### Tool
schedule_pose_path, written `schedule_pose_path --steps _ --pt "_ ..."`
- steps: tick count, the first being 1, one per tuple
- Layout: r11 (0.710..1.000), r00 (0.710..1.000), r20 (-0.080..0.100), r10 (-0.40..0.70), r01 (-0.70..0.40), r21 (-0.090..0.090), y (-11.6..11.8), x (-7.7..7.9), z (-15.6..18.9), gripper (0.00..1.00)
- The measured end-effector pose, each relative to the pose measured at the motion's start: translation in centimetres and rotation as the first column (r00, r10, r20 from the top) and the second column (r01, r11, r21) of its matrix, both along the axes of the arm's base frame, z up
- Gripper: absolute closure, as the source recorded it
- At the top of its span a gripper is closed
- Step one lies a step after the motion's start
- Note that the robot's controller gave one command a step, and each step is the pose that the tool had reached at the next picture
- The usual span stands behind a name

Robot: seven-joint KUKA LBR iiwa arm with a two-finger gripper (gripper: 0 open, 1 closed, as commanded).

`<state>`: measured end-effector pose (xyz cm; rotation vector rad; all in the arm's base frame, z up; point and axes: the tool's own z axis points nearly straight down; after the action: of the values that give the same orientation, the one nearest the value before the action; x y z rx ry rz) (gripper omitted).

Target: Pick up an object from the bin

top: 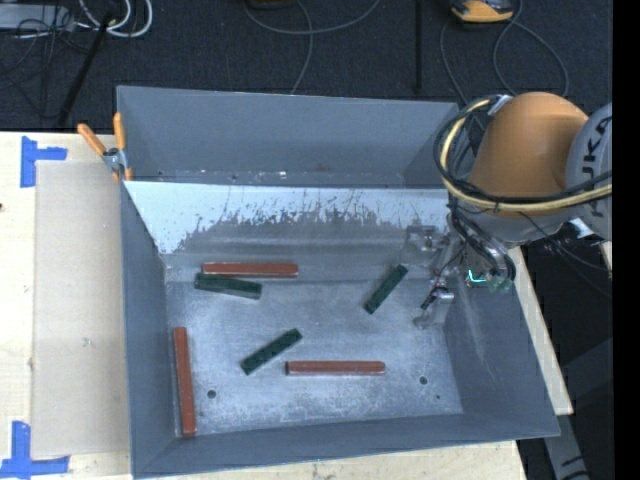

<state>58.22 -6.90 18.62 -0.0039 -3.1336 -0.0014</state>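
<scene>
So the gripper (434, 306) was down low inside the bin (300, 138), just right of the tilted green bar (385, 289). As far as I could see it wasn't touching the bar, and it didn't look like it was carrying anything. I honestly couldn't tell if it was set wide or narrow, since cables and metal were bunched up under the orange cover (525, 148). My guess is that bar was the likely pick, simply because it was the closest thing. It lay flat with bare floor all around it, so nothing would get in the way. It sat on a slant though, so I'd figure the wrist would need to line up across its narrow side. Everything else was off to that bar's left. The low red bar (335, 367) was down and a bit left of it, and the middle green bar (271, 351) was further that way. The top red bar (250, 268) and the far green bar (228, 286) sat well left, nearly touching each other. That pair would probably be the fiddliest grab. The end red bar (182, 380) was farthest off, lying along the wall, which is a tight spot to get around.
</scene>
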Motion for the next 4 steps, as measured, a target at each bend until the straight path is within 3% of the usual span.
schedule_pose_path --steps 1,2,3,4 --pt "0.962 0.962 0.004 0.272 -0.272 0.001 -0.9 3.8 -12.0 0.0" --pt "0.897 0.897 0.012 0.443 -0.443 -0.003 -0.7 4.1 -8.5 0.0" --pt "0.815 0.815 0.011 0.579 -0.579 -0.003 -2.2 3.9 -6.7 0.0" --pt "0.81 0.81 0.006 0.586 -0.586 0.004 -1.4 3.8 -12.0 0.0"
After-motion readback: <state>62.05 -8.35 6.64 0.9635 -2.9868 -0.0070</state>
